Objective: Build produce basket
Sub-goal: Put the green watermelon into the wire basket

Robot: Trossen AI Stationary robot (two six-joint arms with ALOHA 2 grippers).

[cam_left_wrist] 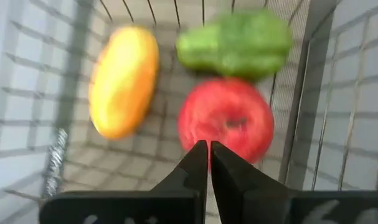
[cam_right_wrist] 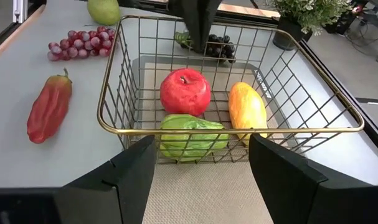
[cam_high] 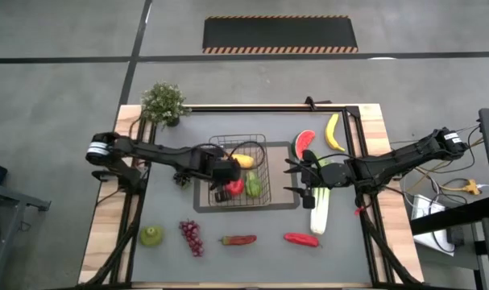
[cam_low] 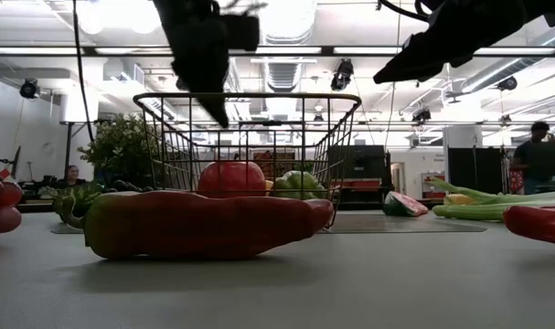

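The dark wire basket stands on a grey mat at the table's middle. It holds a red apple, a yellow-orange piece and a green lumpy piece. My left gripper is shut and empty. It points down into the basket's top, above the apple, and also shows in the low view. My right gripper is open and empty. It is level, just off the basket's right side, and also shows in the high view.
A watermelon slice and a banana lie at the far right, and a leek under my right arm. Two red peppers, purple grapes and a green pear lie along the near side. A potted plant stands far left.
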